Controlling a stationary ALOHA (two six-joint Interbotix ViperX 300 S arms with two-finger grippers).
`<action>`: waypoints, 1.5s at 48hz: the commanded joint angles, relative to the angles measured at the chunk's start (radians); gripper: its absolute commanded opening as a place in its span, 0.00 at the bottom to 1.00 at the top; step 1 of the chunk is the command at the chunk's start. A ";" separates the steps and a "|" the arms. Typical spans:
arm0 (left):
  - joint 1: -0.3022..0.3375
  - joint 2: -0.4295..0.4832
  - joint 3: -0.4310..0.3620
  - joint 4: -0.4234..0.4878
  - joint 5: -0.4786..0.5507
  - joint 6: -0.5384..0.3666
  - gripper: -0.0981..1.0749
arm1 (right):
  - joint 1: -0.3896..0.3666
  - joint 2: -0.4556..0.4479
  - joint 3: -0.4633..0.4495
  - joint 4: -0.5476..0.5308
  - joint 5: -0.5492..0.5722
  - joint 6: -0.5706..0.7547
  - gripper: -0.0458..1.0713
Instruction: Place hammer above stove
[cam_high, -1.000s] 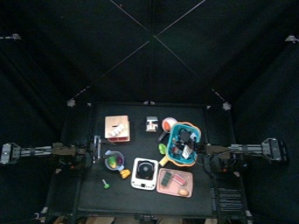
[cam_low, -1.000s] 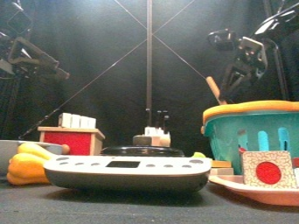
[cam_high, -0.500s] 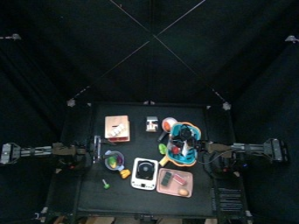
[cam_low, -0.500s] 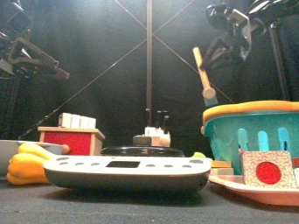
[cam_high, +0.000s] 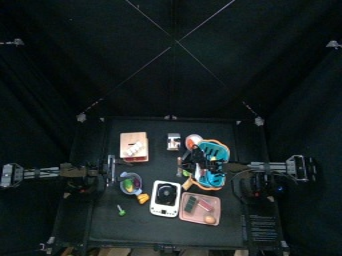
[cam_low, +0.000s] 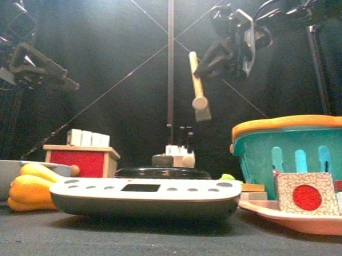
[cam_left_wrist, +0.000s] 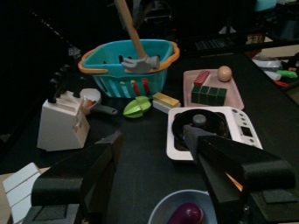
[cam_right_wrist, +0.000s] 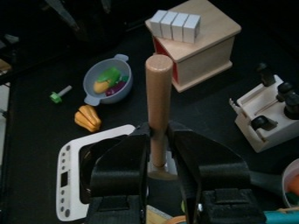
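1. Right gripper (cam_low: 218, 62) hangs high over the table, right of centre, jaws clamped on the hammer (cam_low: 198, 85). The right wrist view shows the tan handle (cam_right_wrist: 158, 105) pinched between both jaws.
2. In the front view the hammer hangs in the air, nearly upright and slightly tilted. Its head is at the bottom and touches nothing on the table.
3. The left wrist view shows the hammer (cam_left_wrist: 132, 39) hanging above the teal basket (cam_left_wrist: 128, 70), head down by the basket's rim.
4. Stove (cam_high: 164, 198): a white slab with a black burner, lying flat at the near middle of the table. In the front view the stove (cam_low: 147, 195) sits nearest the front edge, well apart from the hammer.
5. In the top view the basket (cam_high: 209, 163) is right of centre, partly covered by the right arm.
6. A pink tray (cam_high: 201, 209) lies just right of the stove, at the near right.
7. A tan-and-red box (cam_high: 134, 146) stands far left of the stove.
8. A grey bowl (cam_high: 131, 183) holding small food pieces sits left of the stove.
9. A small block stand (cam_low: 174, 154) stands behind the stove in the front view.
10. Left gripper (cam_left_wrist: 152, 166) rests at the table's left side, raised, its jaws apart and holding nothing.
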 joint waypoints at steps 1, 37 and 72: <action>0.002 0.008 -0.014 0.002 -0.003 0.000 0.88 | -0.008 0.055 -0.054 -0.006 -0.009 -0.005 0.54; 0.002 0.008 -0.014 0.000 -0.003 0.000 0.88 | -0.003 0.414 -0.253 -0.072 0.253 -0.009 0.55; 0.002 0.008 -0.014 0.002 -0.003 0.000 0.88 | 0.006 0.492 -0.285 -0.032 0.259 -0.009 0.55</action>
